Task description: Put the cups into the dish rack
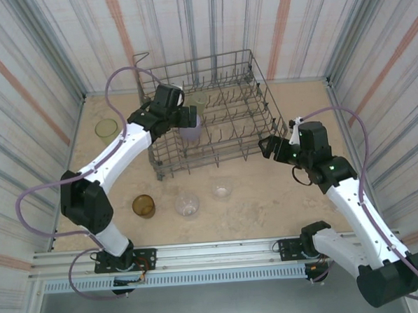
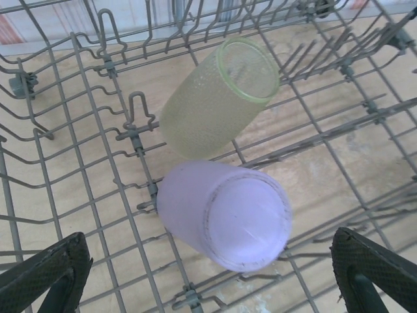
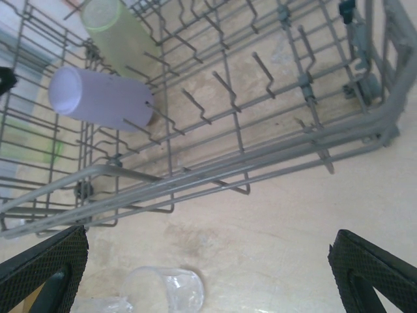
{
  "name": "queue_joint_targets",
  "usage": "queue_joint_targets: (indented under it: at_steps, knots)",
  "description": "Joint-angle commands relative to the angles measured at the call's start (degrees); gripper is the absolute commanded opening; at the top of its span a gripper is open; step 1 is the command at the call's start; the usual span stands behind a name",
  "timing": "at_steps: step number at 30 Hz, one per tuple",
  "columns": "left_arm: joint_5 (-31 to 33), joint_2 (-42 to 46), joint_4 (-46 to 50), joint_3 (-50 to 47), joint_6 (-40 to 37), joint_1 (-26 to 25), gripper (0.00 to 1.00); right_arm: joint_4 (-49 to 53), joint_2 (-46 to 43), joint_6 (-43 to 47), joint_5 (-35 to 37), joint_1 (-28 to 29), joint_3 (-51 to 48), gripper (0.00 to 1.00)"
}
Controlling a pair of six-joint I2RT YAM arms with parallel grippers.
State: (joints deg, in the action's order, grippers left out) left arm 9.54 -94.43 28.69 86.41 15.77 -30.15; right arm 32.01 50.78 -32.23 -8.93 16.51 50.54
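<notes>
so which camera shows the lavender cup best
Left wrist: the lavender cup sits large and sharp mid-frame in the dish rack, beside the yellow-green cup. Right wrist shows it smaller, side-on, at upper left behind rack wires. In top external it is a small pale shape inside the rack.

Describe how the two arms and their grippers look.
Both the left arm and right arm have white links, black joint housings and looping mauve cables. Small green lights dot the right arm's wrist. The fingers are black with a cross-hatched texture.
</notes>
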Motion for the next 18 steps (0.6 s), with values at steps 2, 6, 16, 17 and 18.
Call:
queue_joint_targets:
  at_steps: [2, 6, 16, 17, 18]
  knots:
    - [-3.8, 3.4, 1.9, -1.0, 1.8, -0.5, 0.99, 4.7, -1.9, -1.7, 4.4, -0.8, 1.1, 0.99]
    - [-4.2, 5.1, 3.4, -1.5, 2.3, -0.5, 0.99, 6.4, -3.3, -2.3, 6.5, -0.9, 0.8, 0.99]
    - [-4.1, 11.3, 6.3, -5.0, 3.0, -0.5, 0.99, 6.8, -3.9, -4.3, 4.2, -0.9, -3.0, 0.99]
    - [-4.0, 11.8, 6.7, -5.6, 3.1, -0.5, 0.99, 6.4, -3.6, -4.9, 3.6, -0.8, -3.6, 0.99]
    - [-3.9, 12.5, 6.9, -6.1, 3.1, -0.5, 0.99, 5.9, -3.2, -5.7, 2.8, -0.6, -4.3, 0.99]
